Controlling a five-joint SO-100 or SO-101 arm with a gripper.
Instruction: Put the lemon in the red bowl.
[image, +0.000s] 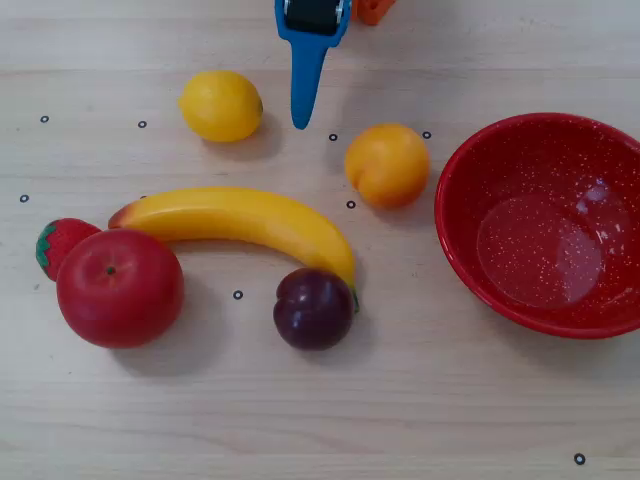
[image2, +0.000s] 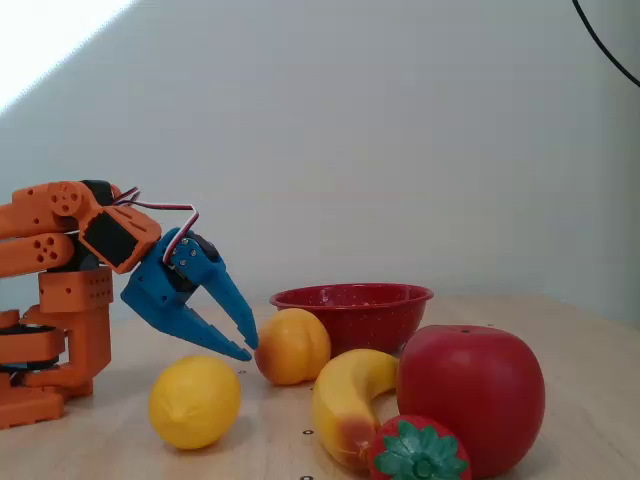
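The blue gripper (image2: 248, 343) hangs with its jaws closed in the fixed view, two pointed fingers meeting at the tips, nothing between them and nothing touched. From overhead only one blue finger (image: 303, 85) pokes down from the top edge at twelve o'clock, its tip in the air between two fruits.

Over to the lemon (image: 221, 105): plain yellow, oval, smooth, sitting on the wooden table (image: 320, 410) at about eleven o'clock in the overhead view, just left of that blue finger tip and clear of it. In the fixed view the lemon (image2: 194, 401) rests low and just below the closed fingers, not gripped.

Moving right, an orange-yellow round fruit (image: 387, 164) sits near the centre, at roughly one o'clock. Below, a banana (image: 245, 222) curves across the middle, with a red apple (image: 119, 287) and a strawberry (image: 60, 243) at eight o'clock and a dark plum (image: 313, 308) touching the banana's lower end at six.

Far right, the red bowl (image: 480, 290) sits at three o'clock, glossy, white-speckled, empty, its rim cut by the picture's edge. Bare table runs between lemon and bowl along the top, past the orange-yellow fruit; the bottom strip lies open too.
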